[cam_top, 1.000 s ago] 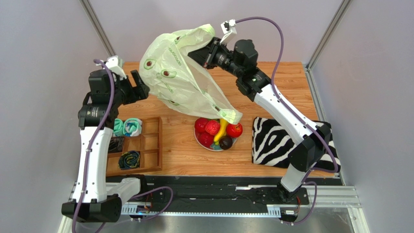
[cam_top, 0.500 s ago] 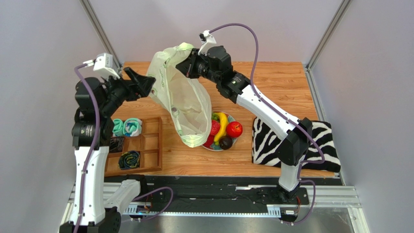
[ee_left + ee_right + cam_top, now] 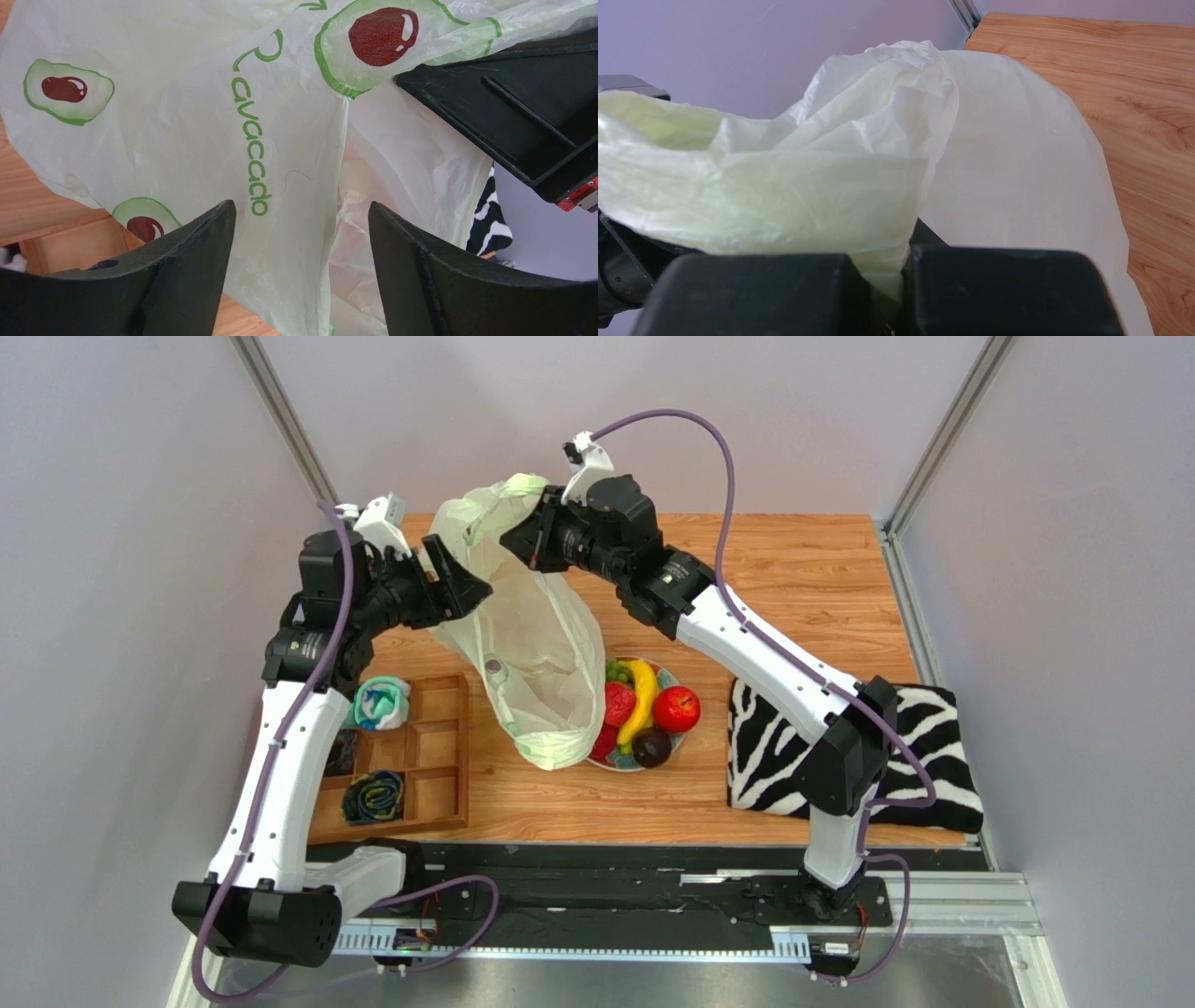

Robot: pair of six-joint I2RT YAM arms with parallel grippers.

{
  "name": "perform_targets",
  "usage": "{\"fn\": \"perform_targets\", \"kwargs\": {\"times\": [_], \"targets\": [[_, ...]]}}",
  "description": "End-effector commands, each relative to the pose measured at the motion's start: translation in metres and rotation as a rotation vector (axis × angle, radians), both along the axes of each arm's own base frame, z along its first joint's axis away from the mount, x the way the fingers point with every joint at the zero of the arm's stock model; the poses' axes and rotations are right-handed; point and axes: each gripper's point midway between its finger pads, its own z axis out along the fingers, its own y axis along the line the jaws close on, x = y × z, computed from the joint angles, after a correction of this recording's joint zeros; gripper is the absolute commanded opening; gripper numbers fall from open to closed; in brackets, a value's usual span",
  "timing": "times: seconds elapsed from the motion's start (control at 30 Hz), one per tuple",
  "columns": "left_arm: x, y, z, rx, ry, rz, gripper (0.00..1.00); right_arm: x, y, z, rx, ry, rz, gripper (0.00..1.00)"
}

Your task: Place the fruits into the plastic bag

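While the raised right arm (image 3: 758, 651) stretches leftward, its right gripper (image 3: 523, 535) pinching the top of the translucent pale-green crinkly plastic bag (image 3: 536, 651), the left arm (image 3: 288, 756) bends inward, left gripper (image 3: 457, 588) spread wide at the hanging bag's side; small toy fruits (image 3: 675, 709) lie just beside its bottom.

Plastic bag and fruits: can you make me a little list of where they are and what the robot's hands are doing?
plastic bag: held up and hanging; it hides the plate's left side in the top view
right end effector: shut on the bag's top edge
left end effector: open, fingers apart at the bag's printed side
fruits: on the plate, beside the bag
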Motion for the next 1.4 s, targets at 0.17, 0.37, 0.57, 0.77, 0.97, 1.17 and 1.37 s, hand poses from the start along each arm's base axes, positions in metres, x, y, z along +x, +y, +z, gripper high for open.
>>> {"fn": "perform_targets", "kwargs": {"times": [0.17, 0.37, 0.57, 0.77, 0.97, 1.17, 1.37], "targets": [[-0.002, -0.012, -0.020, 0.033, 0.037, -0.054, 0.55, 0.003, 0.005, 0.017, 0.025, -0.035, -0.017, 0.00], [-0.005, -0.005, -0.028, 0.063, 0.050, -0.027, 0.11, 0.002, 0.003, 0.014, 0.016, -0.031, -0.024, 0.00], [-0.011, 0.015, -0.008, 0.111, -0.007, 0.062, 0.00, 0.009, -0.007, 0.008, -0.015, -0.038, -0.061, 0.00], [-0.026, 0.050, -0.004, 0.149, 0.031, 0.141, 0.00, 0.044, -0.043, -0.013, -0.042, 0.025, -0.152, 0.00], [-0.028, 0.038, 0.011, 0.032, 0.045, 0.050, 0.00, 0.075, -0.059, -0.064, -0.153, 0.097, -0.194, 0.00], [-0.003, 0.017, 0.005, -0.070, 0.065, -0.056, 0.00, 0.093, -0.057, -0.100, -0.219, 0.152, -0.181, 0.00], [0.022, 0.026, -0.001, -0.076, 0.080, -0.032, 0.00, 0.092, -0.060, -0.106, -0.240, 0.161, -0.180, 0.02]]}}
